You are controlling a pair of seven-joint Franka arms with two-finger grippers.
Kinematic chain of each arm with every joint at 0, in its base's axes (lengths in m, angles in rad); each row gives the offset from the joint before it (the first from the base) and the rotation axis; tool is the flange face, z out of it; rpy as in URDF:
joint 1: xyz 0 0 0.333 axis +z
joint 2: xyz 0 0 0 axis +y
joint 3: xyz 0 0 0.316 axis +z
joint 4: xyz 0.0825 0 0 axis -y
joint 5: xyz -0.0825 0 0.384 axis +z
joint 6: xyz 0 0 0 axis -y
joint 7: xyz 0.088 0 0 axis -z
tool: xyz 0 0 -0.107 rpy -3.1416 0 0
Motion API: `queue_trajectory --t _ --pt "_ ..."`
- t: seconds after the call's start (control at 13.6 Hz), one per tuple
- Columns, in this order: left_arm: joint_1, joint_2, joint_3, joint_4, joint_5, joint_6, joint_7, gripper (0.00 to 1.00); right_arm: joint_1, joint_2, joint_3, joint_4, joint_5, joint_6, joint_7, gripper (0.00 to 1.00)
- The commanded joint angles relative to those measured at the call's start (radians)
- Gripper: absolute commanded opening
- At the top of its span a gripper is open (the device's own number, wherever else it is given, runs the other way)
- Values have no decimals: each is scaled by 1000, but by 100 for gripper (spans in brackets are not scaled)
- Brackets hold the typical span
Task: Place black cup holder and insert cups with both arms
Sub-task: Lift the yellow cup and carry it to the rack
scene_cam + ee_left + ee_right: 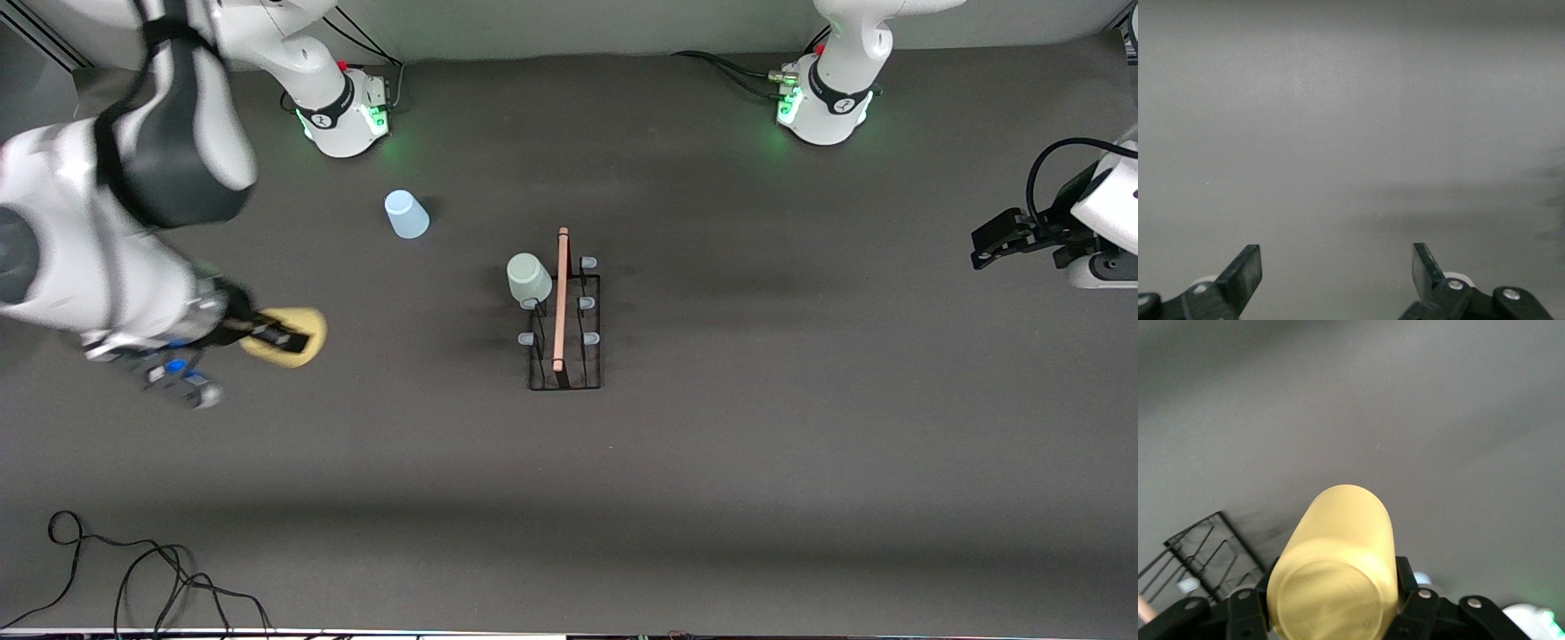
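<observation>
- The table (711, 498) is a dark grey mat; both arms' bases stand at its edge farthest from the front camera.
- The right arm (133, 222) reaches out over its own end of the table. The left arm (1102, 213) waits at the other end, well apart from everything.
- The rack (566, 342) stands near the middle of the table, its wooden handle (560, 298) running toward the front camera, with pale-tipped pegs on both sides of it.
- The green cup (528, 278) already sits upside down on a peg at the rack's end farthest from the camera, on the side toward the right arm.
- The blue cup (406, 214) stands upside down on the table, between the rack and the right arm's base, untouched.
- The yellow cup (286, 338) is held off the table, upside down; the right wrist view shows its closed bottom (1331, 600) facing the camera.
- The right gripper (1338, 603) pinches the yellow cup, one finger on each side of it.
- The left gripper (1337, 270) is spread wide with nothing between its fingers, over bare table.
- Step in hand, as it looks: carrying the yellow cup to the rack.
- Next move likely calls for bringing it over a free peg, keeping its mouth downward, lowering it on squarely, then letting go without nudging the green cup.
</observation>
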Motion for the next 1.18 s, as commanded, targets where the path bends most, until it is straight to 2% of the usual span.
queue_trajectory --t 0.0,0.29,0.44,0.88,1.1 --pt "-6 -1 -2 15 12 -19 -13 100 133 -28 3 -51 -3 66 330 0" --pt "2 -1 0 15 12 -21 -5 100 291 28 3 -47 64 211 702 0" --pt "3 1 0 15 12 -19 -5 100 333 65 5 -28 65 271 819 0" --pt "5 7 0 15 12 -9 2 100 345 186 6 -44 68 436 856 0" --pt "5 8 4 15 12 -7 7 100 348 217 6 -74 72 507 859 0"
